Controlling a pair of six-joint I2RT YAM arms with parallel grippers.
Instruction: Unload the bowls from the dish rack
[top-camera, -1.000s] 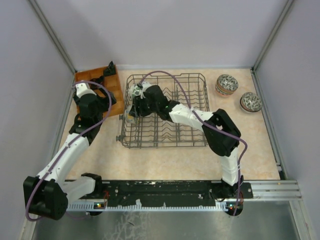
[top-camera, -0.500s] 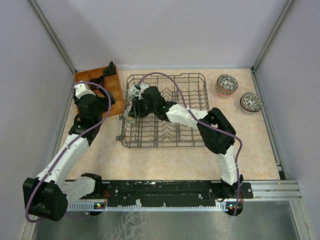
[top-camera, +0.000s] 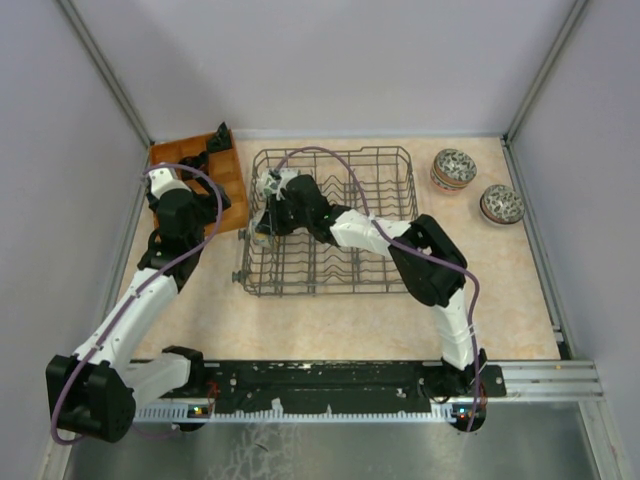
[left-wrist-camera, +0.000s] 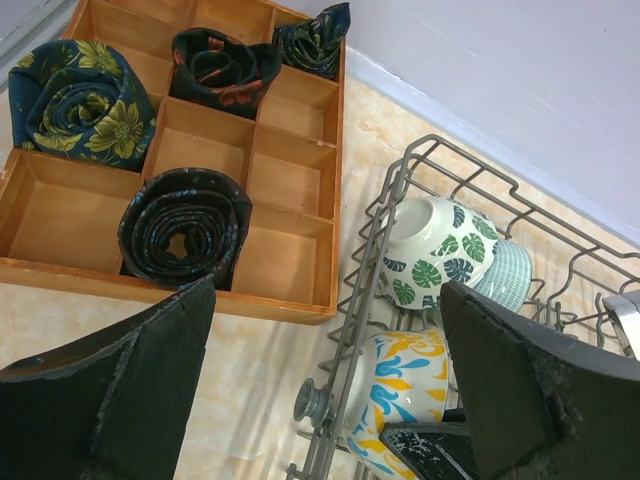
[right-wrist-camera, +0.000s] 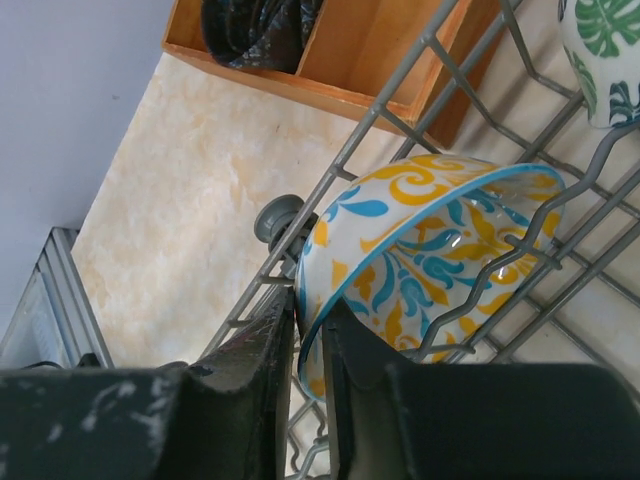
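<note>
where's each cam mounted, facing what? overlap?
Top external: overhead from behind, looking down on the dark grey wire dish rack; both arms show.
Left wrist: on left gripper, facing orange-brown wooden compartment tray and rack corner; open fingers show.
Right wrist: on right gripper, fingers astride the rim of the yellow-and-blue patterned ceramic bowl.
Shared: both wrists see that bowl.

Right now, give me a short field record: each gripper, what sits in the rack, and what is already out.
right gripper: shut on the rim of the yellow-and-blue bowl, inside the dish rack
left gripper: open, empty, by the wooden tray
in rack: yellow-and-blue bowl, green-leaf bowl, teal bowl behind it
out of rack: far speckled bowl and near speckled bowl, on the table right of the rack
</note>
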